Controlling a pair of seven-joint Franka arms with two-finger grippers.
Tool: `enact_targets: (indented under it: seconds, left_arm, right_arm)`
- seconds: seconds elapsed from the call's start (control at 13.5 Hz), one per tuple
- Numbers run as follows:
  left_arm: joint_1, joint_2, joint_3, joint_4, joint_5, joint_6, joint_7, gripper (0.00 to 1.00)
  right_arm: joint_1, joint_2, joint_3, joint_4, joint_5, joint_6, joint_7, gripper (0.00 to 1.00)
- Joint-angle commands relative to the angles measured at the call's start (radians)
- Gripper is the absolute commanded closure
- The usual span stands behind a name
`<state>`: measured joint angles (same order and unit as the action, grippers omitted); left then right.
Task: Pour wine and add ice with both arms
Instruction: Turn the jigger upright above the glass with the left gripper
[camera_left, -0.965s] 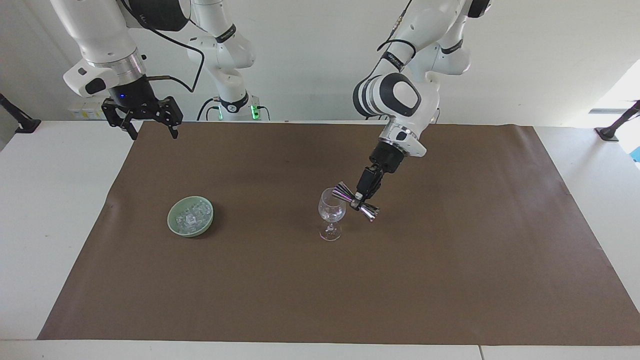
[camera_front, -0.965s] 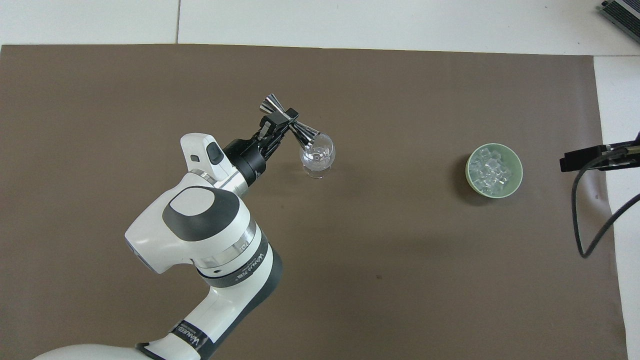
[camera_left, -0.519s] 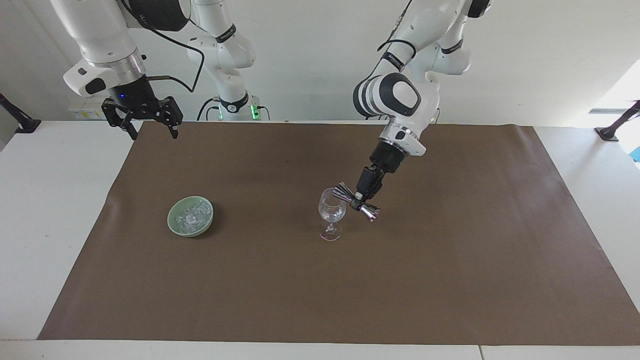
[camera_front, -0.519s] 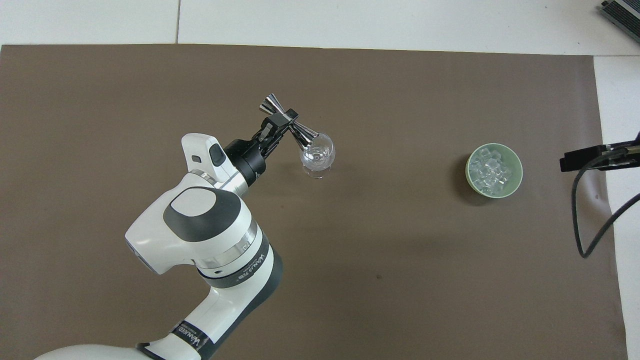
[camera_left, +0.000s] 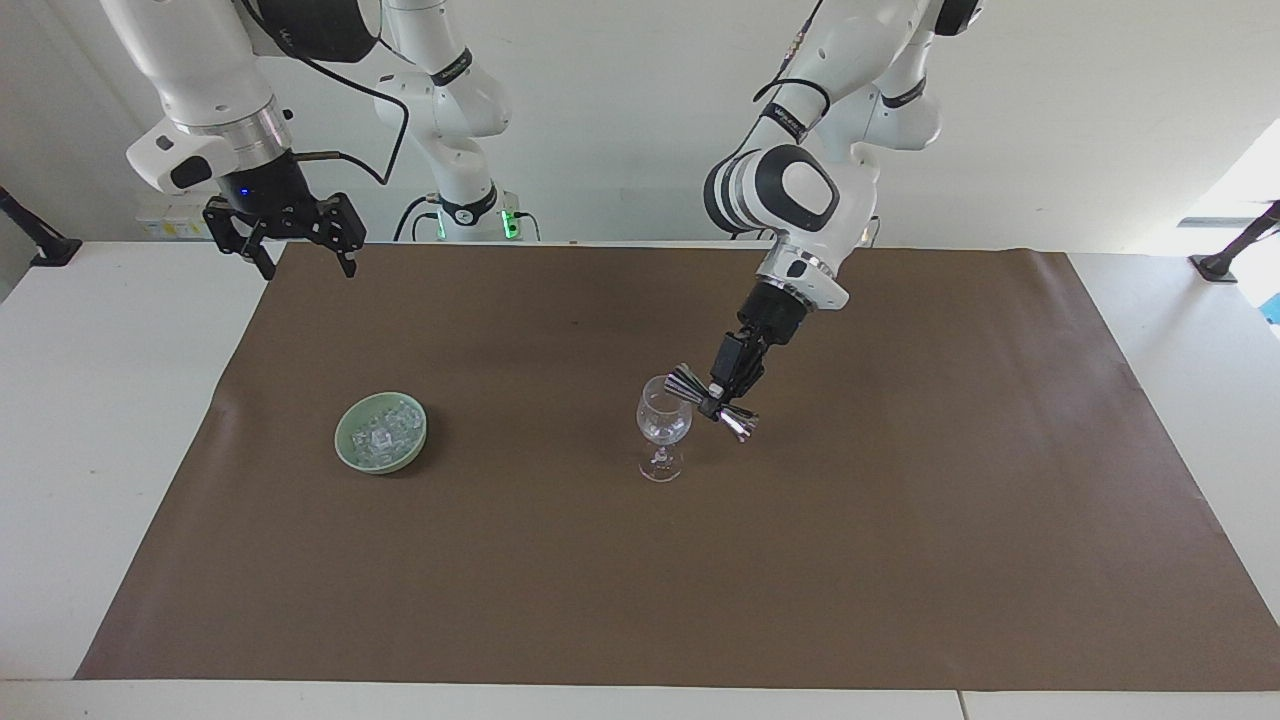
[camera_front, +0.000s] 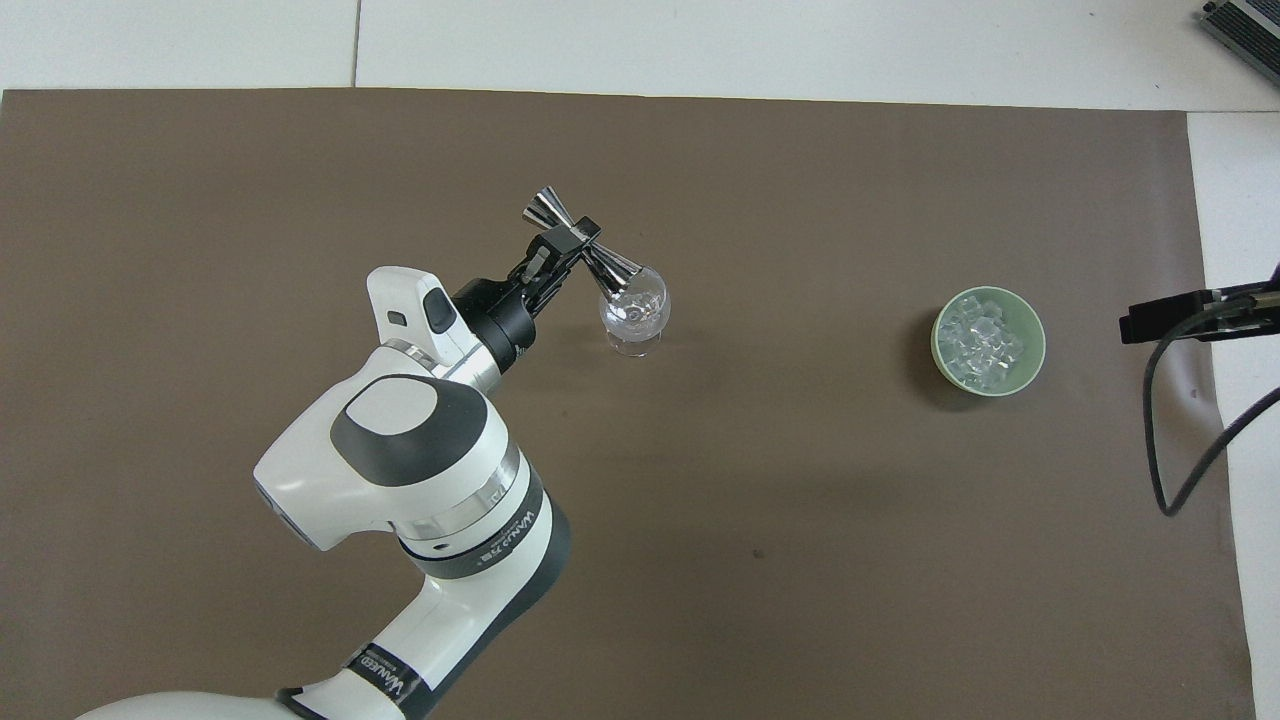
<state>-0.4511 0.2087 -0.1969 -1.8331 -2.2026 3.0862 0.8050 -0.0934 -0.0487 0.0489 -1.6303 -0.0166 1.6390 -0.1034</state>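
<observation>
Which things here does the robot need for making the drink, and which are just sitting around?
Needed: left gripper, jigger, wine glass, ice, green bowl, right gripper waiting.

Sitting around: brown mat, black clamps at the table's ends.

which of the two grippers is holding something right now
The left gripper: it is shut on the silver jigger, tipped over the wine glass. The right gripper waits open and empty.

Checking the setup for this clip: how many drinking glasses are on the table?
1: the wine glass stands mid-mat, toward the left arm's end from the bowl of ice. None seems hidden.
</observation>
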Motion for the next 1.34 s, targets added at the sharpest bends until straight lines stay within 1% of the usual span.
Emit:
enact_targets:
  seconds: [0.0, 0.74, 1.26]
  left_arm:
    - [-0.018, 0.018, 0.007, 0.034, -0.006, 0.032, -0.009, 1.0]
    - [-0.02, 0.017, 0.007, 0.029, -0.012, 0.032, -0.019, 1.0]
    - [0.002, -0.002, 0.007, 0.026, -0.002, 0.028, -0.39, 1.0]
  right_arm:
    - [-0.002, 0.006, 0.002, 0.014, 0.01, -0.021, 0.017, 0.0]
    - [-0.002, 0.006, 0.0, 0.014, 0.01, -0.021, 0.017, 0.0]
    - [-0.002, 0.006, 0.002, 0.014, 0.01, -0.022, 0.017, 0.0]
